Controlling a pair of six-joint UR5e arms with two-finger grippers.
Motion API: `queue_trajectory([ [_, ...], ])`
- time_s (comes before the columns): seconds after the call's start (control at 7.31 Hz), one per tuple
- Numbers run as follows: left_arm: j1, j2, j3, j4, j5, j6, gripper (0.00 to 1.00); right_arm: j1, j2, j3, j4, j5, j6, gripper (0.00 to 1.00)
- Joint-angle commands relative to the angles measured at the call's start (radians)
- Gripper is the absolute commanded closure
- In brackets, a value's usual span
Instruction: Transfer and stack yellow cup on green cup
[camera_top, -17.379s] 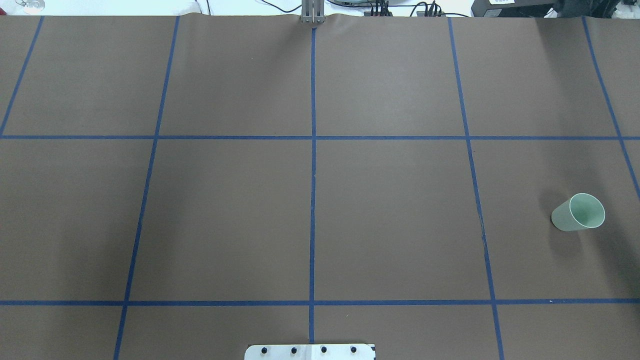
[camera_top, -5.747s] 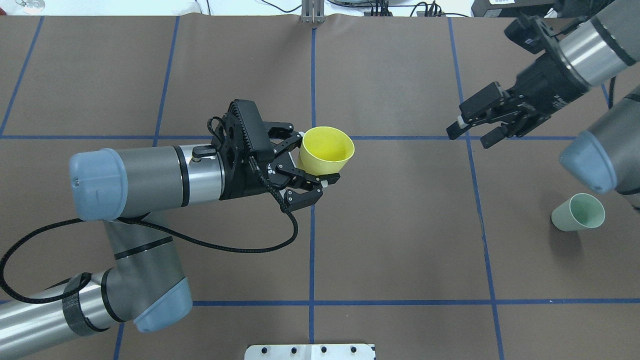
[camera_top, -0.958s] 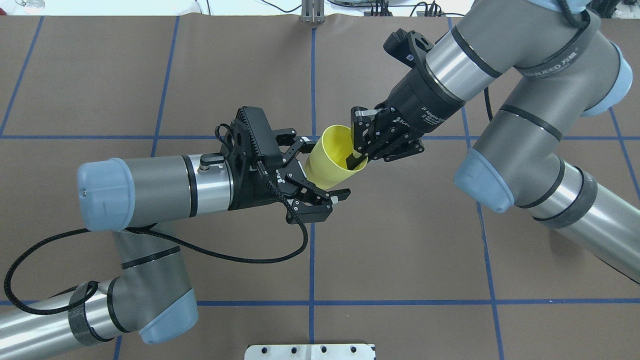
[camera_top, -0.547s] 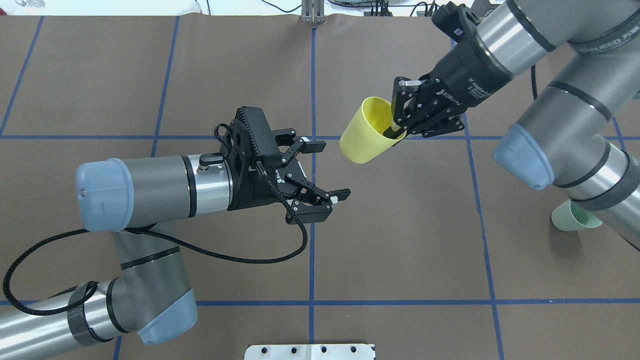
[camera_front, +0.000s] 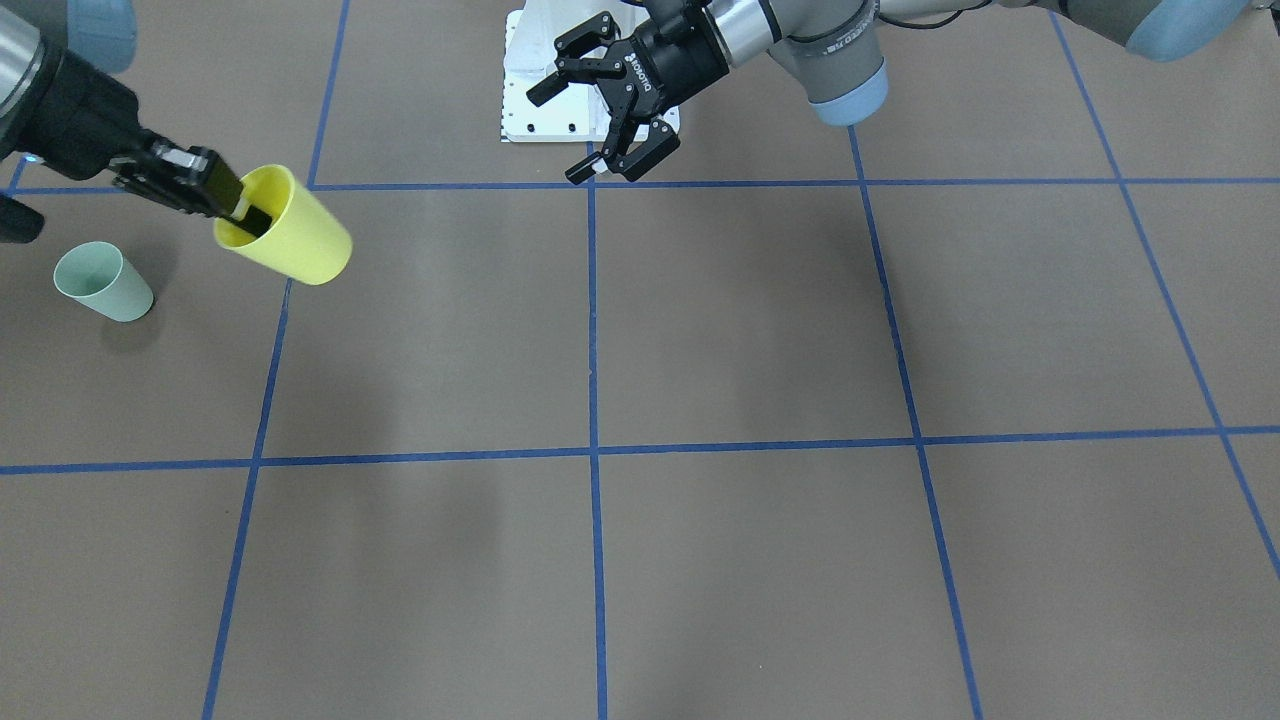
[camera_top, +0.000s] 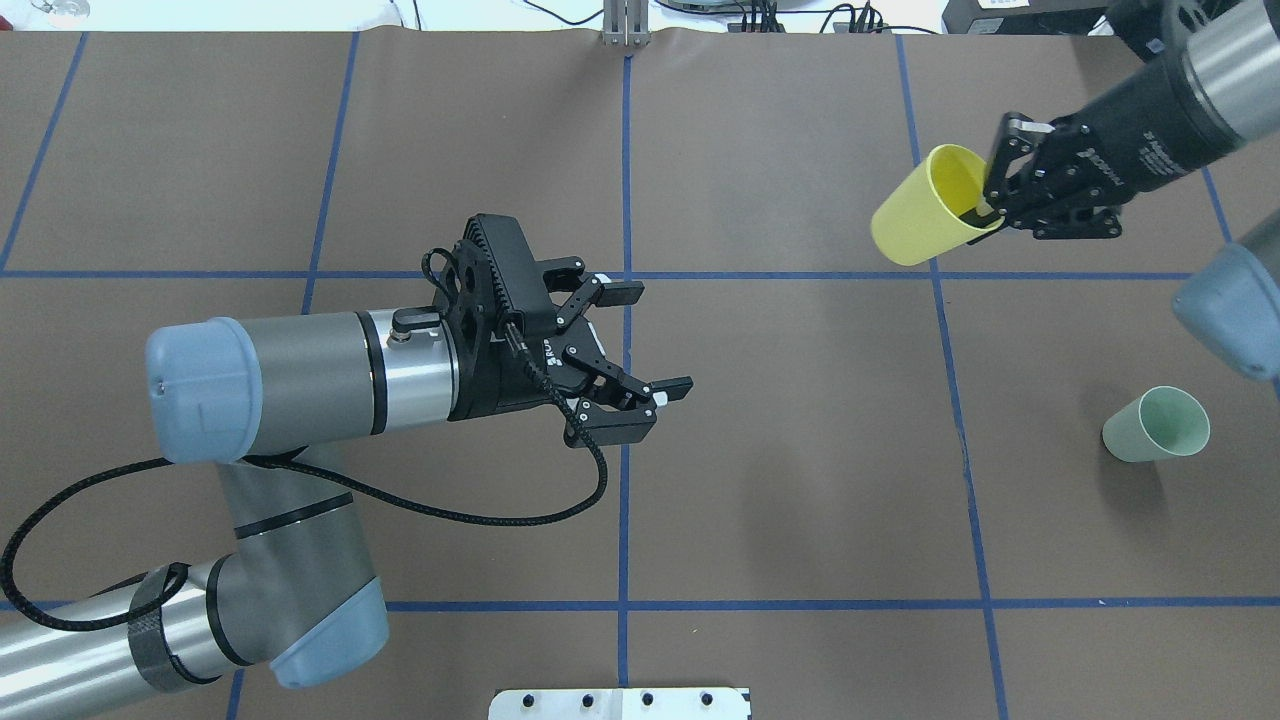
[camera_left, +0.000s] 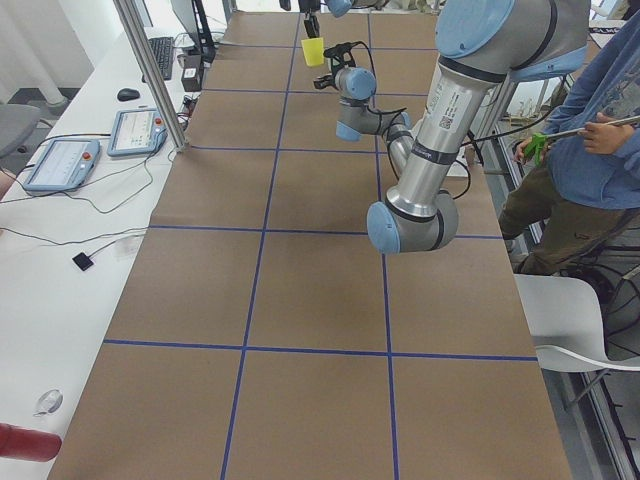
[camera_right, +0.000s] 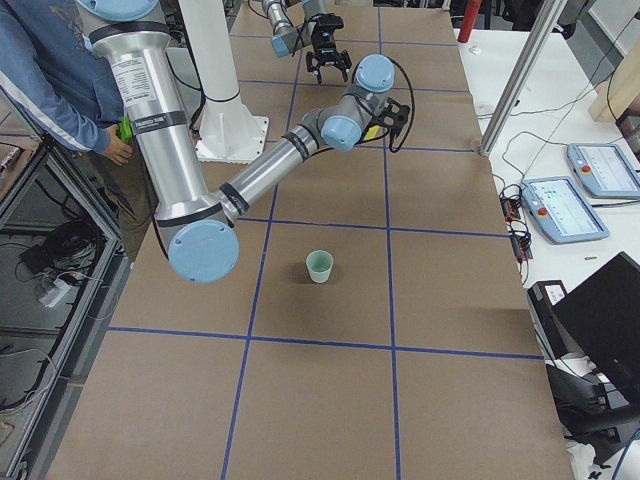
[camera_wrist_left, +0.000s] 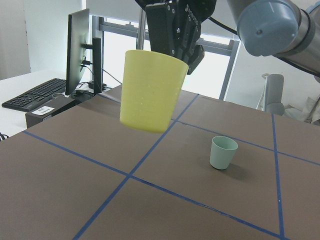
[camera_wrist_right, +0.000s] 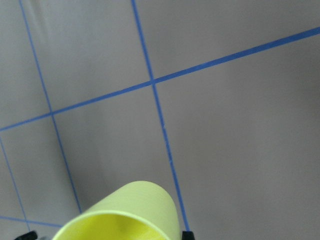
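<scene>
Right hand (camera_top: 987, 208) holds the yellow cup (camera_top: 922, 212) aloft by its rim; green cup (camera_top: 1155, 425) stands below, well apart; left hand (camera_top: 655, 338) gapes wide.

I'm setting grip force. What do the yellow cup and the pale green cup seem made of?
Bright yellow tapered cup: probably thin plastic, smooth satin; even colour, soft sheen, thin rim. Pale mint-green tapered cup: likely the same plastic, matte; even colour, thin rim, no glare.
</scene>
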Motion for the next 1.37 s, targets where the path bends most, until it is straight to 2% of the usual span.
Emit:
queue_trajectory([
  [0.0, -0.001, 0.003, 0.002, 0.004, 0.000, -0.002, 0.01, 0.008, -0.212, 0.023, -0.003, -0.178, -0.033, 1.00],
  [0.14, -0.002, 0.001, -0.001, 0.004, 0.002, -0.002, 0.01, 0.012, -0.292, 0.037, -0.003, -0.226, -0.105, 1.00],
  [0.27, -0.001, 0.001, 0.001, 0.007, 0.002, -0.003, 0.01, 0.060, -0.341, 0.043, -0.003, -0.222, -0.198, 1.00],
  [0.41, -0.001, 0.001, -0.001, 0.007, 0.004, -0.003, 0.01, 0.060, -0.392, 0.044, -0.003, -0.222, -0.263, 1.00],
  [0.82, 0.002, 0.000, 0.005, 0.010, 0.046, -0.005, 0.01, 0.057, -0.418, 0.049, -0.044, -0.195, -0.296, 1.00],
  [1.23, 0.002, 0.003, 0.004, 0.010, 0.047, -0.005, 0.01, 0.042, -0.501, 0.047, -0.044, -0.196, -0.380, 1.00],
])
